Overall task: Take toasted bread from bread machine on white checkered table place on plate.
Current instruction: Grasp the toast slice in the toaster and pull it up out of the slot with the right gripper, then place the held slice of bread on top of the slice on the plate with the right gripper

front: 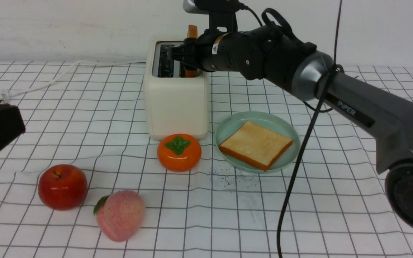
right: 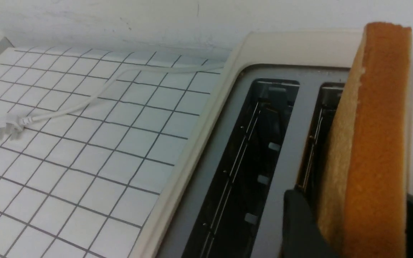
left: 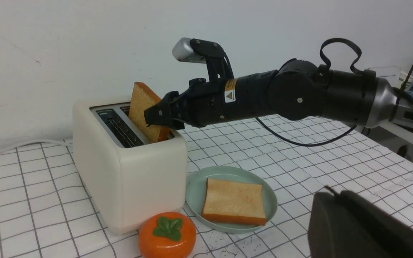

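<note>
While the left gripper hangs pressed together at the near left of the white checkered table, a persimmon sits just in front of the bread machine, and one slice of toasted bread lies flat on the plate just right of it. Farther back, the second slice stands tilted in the machine's right slot, and the right gripper is closing around it, a finger to each side

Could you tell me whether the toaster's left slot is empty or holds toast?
Empty: the left slot shows only bare wire guides; the toast stands in the other slot.
</note>
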